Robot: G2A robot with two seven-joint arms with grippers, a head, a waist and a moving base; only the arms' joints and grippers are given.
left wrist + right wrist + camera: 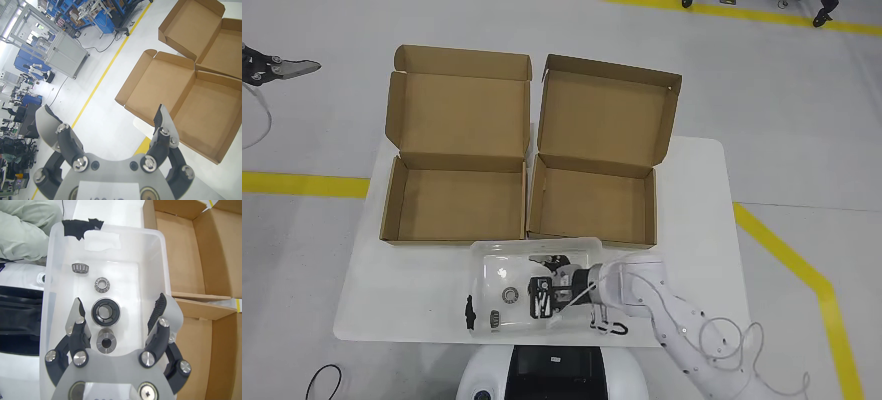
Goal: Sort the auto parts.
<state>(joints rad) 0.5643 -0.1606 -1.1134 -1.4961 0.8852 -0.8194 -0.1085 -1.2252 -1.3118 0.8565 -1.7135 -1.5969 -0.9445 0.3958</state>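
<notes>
While the right gripper (120,301) hangs wide open over the black-ringed bearing (105,314) in the clear bin (164,256), the pick seemingly calls for lowering and closing squarely.

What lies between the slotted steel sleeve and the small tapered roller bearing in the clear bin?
The large black-sealed bearing lies flat between sleeve and small tapered bearing on the bin floor; the right wrist view shows it.

White table (402,290): cardboard box (457,205), second box (592,205), clear bin (512,244).
</notes>
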